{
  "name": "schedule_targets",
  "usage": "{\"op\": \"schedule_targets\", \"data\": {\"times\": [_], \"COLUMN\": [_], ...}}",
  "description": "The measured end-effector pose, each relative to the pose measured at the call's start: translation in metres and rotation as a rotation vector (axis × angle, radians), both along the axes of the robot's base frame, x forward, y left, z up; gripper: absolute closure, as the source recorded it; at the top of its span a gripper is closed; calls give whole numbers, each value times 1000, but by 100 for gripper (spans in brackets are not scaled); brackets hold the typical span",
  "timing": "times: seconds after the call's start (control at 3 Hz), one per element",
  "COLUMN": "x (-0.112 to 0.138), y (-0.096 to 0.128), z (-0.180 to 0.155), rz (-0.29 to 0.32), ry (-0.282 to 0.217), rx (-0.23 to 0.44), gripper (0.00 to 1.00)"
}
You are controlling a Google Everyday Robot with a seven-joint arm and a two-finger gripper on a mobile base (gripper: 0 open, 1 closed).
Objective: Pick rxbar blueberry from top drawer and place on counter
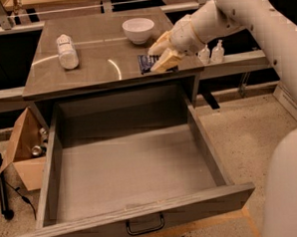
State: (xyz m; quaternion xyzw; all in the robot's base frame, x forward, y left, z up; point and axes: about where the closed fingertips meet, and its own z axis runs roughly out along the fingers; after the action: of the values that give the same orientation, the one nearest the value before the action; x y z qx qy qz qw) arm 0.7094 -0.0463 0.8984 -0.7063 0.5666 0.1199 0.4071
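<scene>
Bar is recorded out of the open drawer, clamped in the gripper low over the counter's front edge near its right corner; release is judged outstanding, contact unclear.

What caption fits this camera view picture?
Tool over the counter, rxbar blueberry at its tip, top drawer open below.

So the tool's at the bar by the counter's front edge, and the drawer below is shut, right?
Not quite. The drawer is pulled open, and looks empty, as the camera view shows. The rest holds: the tool is at the bar by the front edge of the counter.
</scene>
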Motion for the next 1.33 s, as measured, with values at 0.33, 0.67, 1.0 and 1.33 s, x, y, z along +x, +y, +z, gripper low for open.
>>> {"op": "schedule_targets", "data": {"times": [0.33,0.67,1.0,1.33], "x": [21,42,69,86], "y": [18,37,60,75], "z": [5,8,5,-3], "rz": [28,49,33,11], "ry": [-15,-15,10,28], "rx": [4,4,40,49], "gripper": [100,100,98,77]}}
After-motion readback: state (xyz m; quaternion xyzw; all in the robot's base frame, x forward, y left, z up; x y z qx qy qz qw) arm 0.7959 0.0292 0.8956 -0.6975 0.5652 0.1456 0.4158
